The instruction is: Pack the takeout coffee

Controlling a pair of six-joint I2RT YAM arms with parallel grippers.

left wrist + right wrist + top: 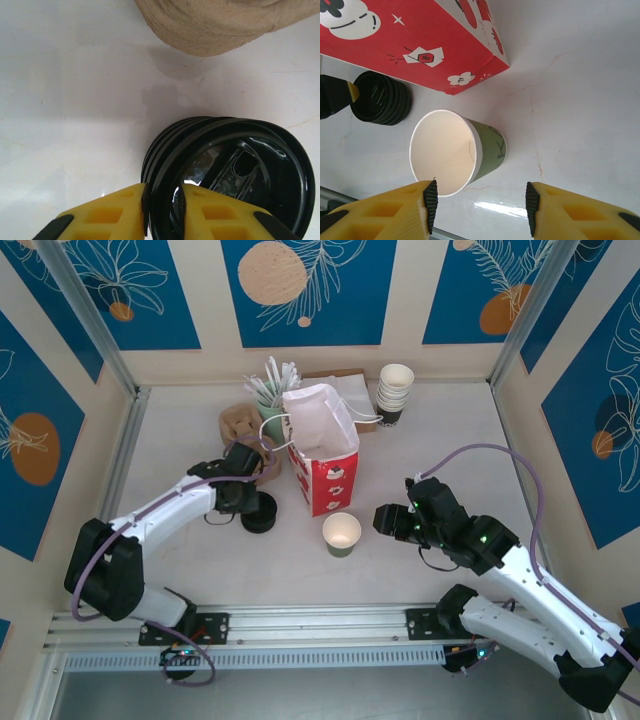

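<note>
Item 1, right gripper (480,205), lower right of the top view. Jaws wide apart, holding nothing. Its yellow fingers (385,215) frame the bottom edge of the right wrist view.

Item 2, takeout coffee cup (457,150), the task's thing. Green paper body, white inside, no lid on. Stands upright on the desk (440,440) at lower centre of the top view, long axis vertical, mouth up. In the right wrist view it lies just ahead of the open jaws and off toward the left-hand finger, rim just beside that fingertip rather than centred in the gap. Right arm judged the nearer. The jaws would likely need to shift toward frame left before closing round the body.

Item 3, left gripper (164,200), left of centre in the top view. Jaws drawn to a narrow gap, still closing around the rim of the top lid (240,175) on a stack of black lids (260,512). The stack rests on the desk to the left of the cup, apart from it. The lid is judged to be what the cup lacks before packing.

Item 4, red paper bag (322,455), centre of the top view. Upright, mouth open, just behind cup and stack.

Item 5, brown cardboard piece (220,25), top of the left wrist view, near the stack, apart from it.

Item 6, stack of white cups (395,392), far edge, upper right of centre.
</note>
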